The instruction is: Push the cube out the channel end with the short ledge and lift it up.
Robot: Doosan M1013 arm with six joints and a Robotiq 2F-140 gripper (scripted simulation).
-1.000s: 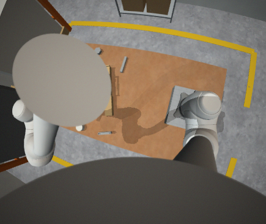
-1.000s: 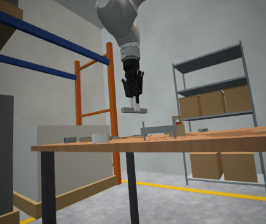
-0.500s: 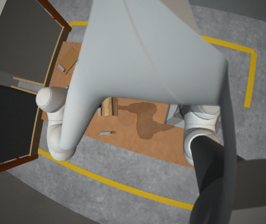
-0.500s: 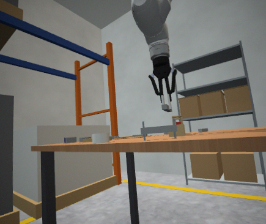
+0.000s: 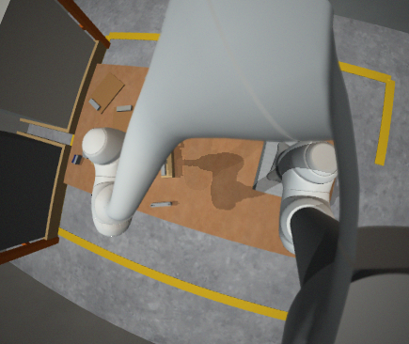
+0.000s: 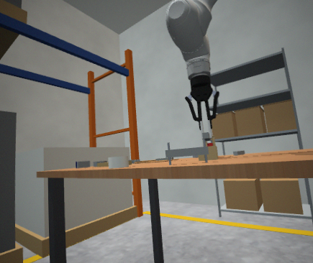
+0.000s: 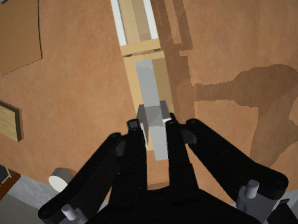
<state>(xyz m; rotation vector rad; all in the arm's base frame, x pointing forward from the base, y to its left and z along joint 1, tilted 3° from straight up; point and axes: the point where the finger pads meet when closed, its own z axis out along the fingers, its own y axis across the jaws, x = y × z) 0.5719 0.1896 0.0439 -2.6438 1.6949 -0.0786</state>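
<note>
My gripper (image 7: 153, 111) is shut on a grey stick tool (image 7: 152, 106) that is held level, crosswise under the fingers. In the side view the gripper (image 6: 203, 118) hovers above the channel's near end, and the tool is just above the cube. In the overhead view the arm hides most of the channel (image 5: 172, 164).
A flat cardboard sheet (image 7: 16, 30), a grey bar, a small block (image 7: 8, 121) and a white cylinder (image 6: 119, 162) lie left of the channel. Another grey bar (image 5: 163, 204) lies near the table's front edge. A shelf with boxes (image 6: 254, 122) stands behind.
</note>
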